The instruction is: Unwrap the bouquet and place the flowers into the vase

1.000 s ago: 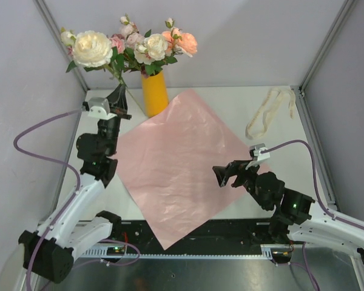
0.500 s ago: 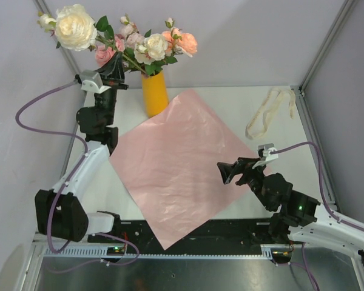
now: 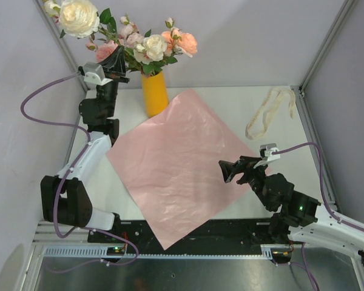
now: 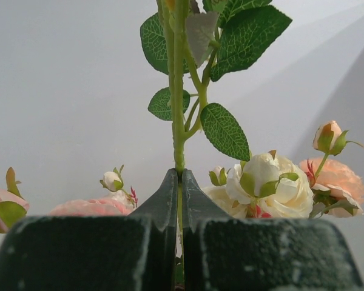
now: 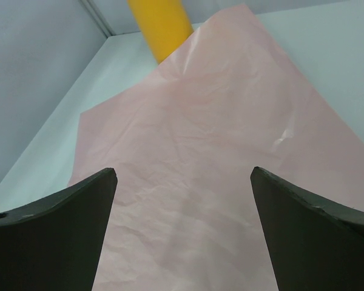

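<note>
The yellow-orange vase stands at the back left and holds several flowers in cream, pink and peach. My left gripper is raised just left of the vase, shut on a green leafy stem. That stem carries a large cream rose high at the top left. The vase's roses show behind the closed left fingers. No wrapped bouquet is in view. My right gripper hovers open over the pink paper, nothing between its fingers.
The pink paper sheet lies spread flat across the table's middle, one corner against the vase. A cream ribbon lies loose at the back right. Grey walls and metal frame posts close in the back and both sides.
My left arm has lifted the held stem, carrying the cream rose up and toward the back left corner beside the vase. The right arm has shifted only slightly and stays open.
</note>
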Motion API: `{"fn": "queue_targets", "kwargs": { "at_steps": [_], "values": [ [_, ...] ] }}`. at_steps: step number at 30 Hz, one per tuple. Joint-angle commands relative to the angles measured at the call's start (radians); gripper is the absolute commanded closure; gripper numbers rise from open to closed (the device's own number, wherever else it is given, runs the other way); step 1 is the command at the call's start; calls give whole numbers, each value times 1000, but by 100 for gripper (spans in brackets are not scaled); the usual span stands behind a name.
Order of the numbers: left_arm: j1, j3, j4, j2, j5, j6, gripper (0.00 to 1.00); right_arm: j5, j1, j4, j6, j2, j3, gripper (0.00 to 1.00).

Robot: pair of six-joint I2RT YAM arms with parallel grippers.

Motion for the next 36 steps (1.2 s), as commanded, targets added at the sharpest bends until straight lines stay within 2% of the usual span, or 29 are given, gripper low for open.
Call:
{"fn": "queue_targets", "kwargs": {
  "at_steps": [1, 17, 24, 36],
  "values": [
    [14, 51, 48, 2, 10, 49, 100, 36, 0, 31, -7, -19, 21, 1],
    [13, 30, -49, 28, 56, 180, 100, 39, 0, 21, 5, -20, 21, 1],
    [8, 3, -63, 85, 83, 246, 100, 41, -2, 18, 4, -12, 21, 1],
    [-20, 6, -74, 207, 108, 268, 100, 18, -32, 22, 5, 8, 21, 1]
  ]
}}
